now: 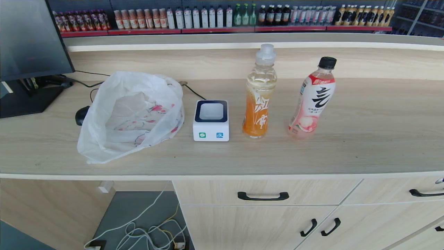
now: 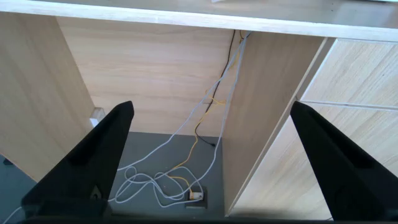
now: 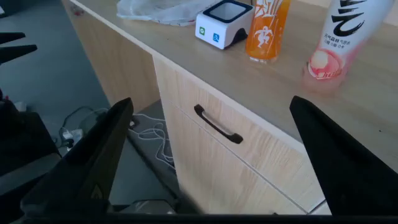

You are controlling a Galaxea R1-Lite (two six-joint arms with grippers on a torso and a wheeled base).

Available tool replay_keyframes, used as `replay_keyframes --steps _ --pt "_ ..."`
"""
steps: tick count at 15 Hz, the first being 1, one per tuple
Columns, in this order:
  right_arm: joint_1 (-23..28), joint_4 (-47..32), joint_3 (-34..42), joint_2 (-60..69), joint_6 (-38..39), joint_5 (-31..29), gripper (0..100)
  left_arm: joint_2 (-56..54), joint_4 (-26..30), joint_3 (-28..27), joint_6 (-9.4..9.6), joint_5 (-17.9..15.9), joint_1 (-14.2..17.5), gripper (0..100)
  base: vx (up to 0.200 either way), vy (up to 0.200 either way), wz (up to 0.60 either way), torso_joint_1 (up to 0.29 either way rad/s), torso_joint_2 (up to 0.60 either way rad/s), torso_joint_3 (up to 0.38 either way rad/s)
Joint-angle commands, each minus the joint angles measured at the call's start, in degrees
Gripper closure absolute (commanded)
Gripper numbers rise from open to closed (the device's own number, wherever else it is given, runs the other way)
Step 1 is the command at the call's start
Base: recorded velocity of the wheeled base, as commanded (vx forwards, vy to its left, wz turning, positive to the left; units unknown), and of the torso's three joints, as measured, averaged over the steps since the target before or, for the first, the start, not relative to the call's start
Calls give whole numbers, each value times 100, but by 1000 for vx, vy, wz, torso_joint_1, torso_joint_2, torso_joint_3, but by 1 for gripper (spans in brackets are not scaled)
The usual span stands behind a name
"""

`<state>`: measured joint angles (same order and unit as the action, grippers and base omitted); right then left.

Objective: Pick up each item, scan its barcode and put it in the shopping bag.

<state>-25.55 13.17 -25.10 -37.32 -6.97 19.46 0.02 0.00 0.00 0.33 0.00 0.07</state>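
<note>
Both tools spread wide: left tool (image 2: 211,109) faces cables (image 2: 163,186) under counter (image 2: 155,15); right tool (image 3: 211,102) faces orange bottle (image 3: 267,31), scanner (image 3: 222,23).

Counter (image 1: 381,139), bag (image 1: 131,114), scanner (image 1: 211,120), orange bottle (image 1: 258,100), pink bottle (image 1: 312,100)

The left tool (image 2: 211,107) and the right tool (image 3: 210,102) both stand with jaws spread wide apart.

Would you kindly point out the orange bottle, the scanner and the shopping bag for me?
orange bottle (image 1: 256,117), head view, orange lower body.
scanner (image 1: 211,131), head view, white front face.
shopping bag (image 1: 95,140), head view, near side wall.
</note>
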Motion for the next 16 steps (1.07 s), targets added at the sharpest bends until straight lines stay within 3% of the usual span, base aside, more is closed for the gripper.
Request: replay_keyframes --steps 1,7,9,11,14,16 --pt "-161 2 -364 -733 -313 -12 0 -2 0 0 2 0 1 0 0 0 0 0 0 0" --pt "-178 2 -944 -1621 -1157 -74 0 -2 0 0 2 0 1 0 0 0 0 0 0 0" --pt "-257 2 -1093 -1893 -1465 -689 0 -2 0 0 2 0 1 0 0 0 0 0 0 0" --pt "-723 11 -1234 -2096 -1394 -1673 0 -2 0 0 2 9 1 0 0 0 0 0 0 0" --pt "-1171 28 -1498 -2368 -1236 -2218 0 -2 0 0 2 0 1 0 0 0 0 0 0 0" --pt "-1189 63 -1779 -2641 -1245 -2376 0 -2 0 0 2 0 1 0 0 0 0 0 0 0"
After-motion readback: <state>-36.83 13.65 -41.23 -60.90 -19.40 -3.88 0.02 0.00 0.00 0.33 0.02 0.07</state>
